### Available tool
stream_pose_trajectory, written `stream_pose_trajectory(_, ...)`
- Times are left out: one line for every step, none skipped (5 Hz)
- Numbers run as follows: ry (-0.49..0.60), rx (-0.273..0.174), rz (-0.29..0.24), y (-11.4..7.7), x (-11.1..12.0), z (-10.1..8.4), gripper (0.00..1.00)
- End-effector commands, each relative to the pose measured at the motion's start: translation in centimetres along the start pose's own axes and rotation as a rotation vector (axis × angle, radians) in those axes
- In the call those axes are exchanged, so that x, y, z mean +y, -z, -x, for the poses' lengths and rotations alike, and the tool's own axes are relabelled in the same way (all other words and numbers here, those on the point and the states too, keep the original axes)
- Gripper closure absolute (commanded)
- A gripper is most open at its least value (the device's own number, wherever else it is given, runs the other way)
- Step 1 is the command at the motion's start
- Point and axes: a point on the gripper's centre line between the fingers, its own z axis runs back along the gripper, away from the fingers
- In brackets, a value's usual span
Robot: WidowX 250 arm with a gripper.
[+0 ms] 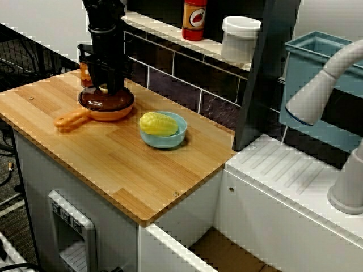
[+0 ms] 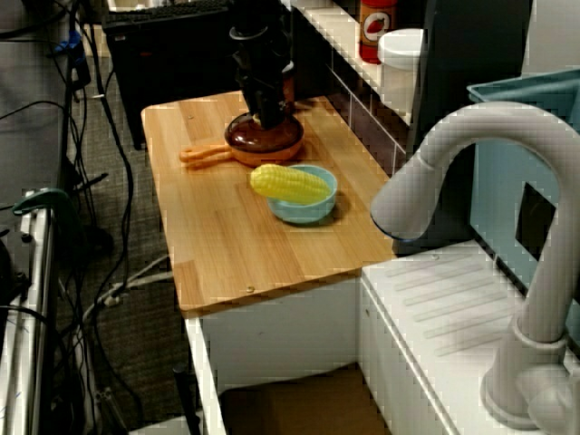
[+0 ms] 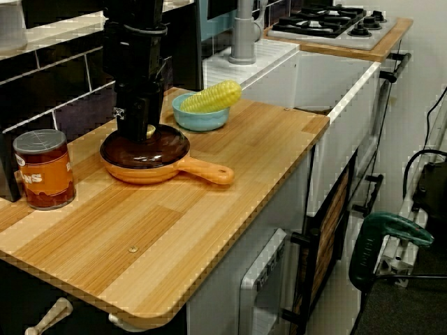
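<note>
We are looking at the black tool [image 1: 106,86] standing straight down on the dark brown round lid [image 1: 110,102] that is covering the orange long-handled pan [image 1: 72,119]. Its tip is meeting the lid at the small pale knob [image 3: 150,130] in the lid's middle. We are not managing to tell how its fingers are set: in every view they are showing only as a dark mass at the knob, so we cannot say whether they are gripping it or resting beside it. The pan is sitting directly beneath the tool on the light wooden worktop [image 1: 130,170], its handle pointing away from the dark tiled wall [image 1: 187,71]. Near the tool, apart from the pan, a light blue round bowl [image 1: 170,139] is holding a yellow ear of corn [image 1: 157,124]. On the tool's other side, the view from the side is showing us a rust-red tin can [image 3: 43,169] standing upright close to the wall. Above and behind the tool, a white shelf [image 1: 159,28] is carrying a red sauce bottle [image 1: 194,20] and a white lidded tub [image 1: 240,38]. Well beyond the bowl, a grey tap [image 2: 453,159] is arching over a white sink unit [image 1: 283,170].
</note>
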Motion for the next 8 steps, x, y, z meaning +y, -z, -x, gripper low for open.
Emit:
stream_pose_trajectory(0.004,-0.029,0.019,-2.8,0.5,-0.5,1.00)
stream_pose_trajectory(-0.018,-0.038,0.055,-4.4,0.4,-0.2,1.00)
stream_pose_trajectory(-0.023,-0.040,0.085,-5.8,0.5,0.1,1.00)
stream_pose_trajectory(-0.031,-0.050,0.094,-6.6,1.0,0.4,1.00)
stream_pose_trajectory(-0.012,-0.028,0.060,-6.2,1.7,0.8,1.00)
stream_pose_trajectory(0.000,-0.020,0.025,-6.2,3.3,1.3,1.00)
stream_pose_trajectory(-0.029,-0.031,0.007,-6.4,5.1,1.7,1.00)
stream_pose_trajectory(-0.059,-0.024,-0.003,-6.6,7.1,1.9,1.00)
